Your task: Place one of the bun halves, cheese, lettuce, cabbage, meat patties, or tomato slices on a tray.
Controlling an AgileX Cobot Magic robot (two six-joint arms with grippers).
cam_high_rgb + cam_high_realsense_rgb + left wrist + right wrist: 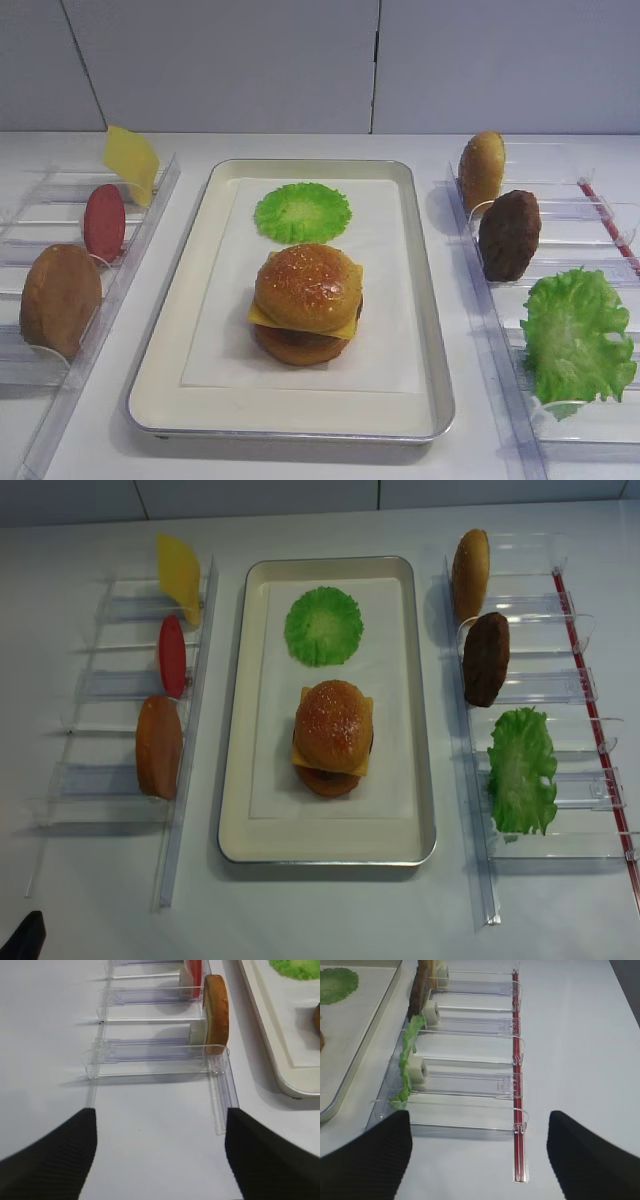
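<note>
Both grippers, right (479, 1152) and left (159, 1152), hung spread and empty; the sesame bun (307, 287) already capped the stack on the tray (432, 372), seemingly just released

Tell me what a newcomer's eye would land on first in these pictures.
The stacked burger in the middle of the tray: a sesame bun top over yellow cheese and a bottom bun. Behind it on the white paper lies the flat green cabbage. Next come the clear racks on either side, holding spare ingredients on edge, above all the big ruffled lettuce on the right.
</note>
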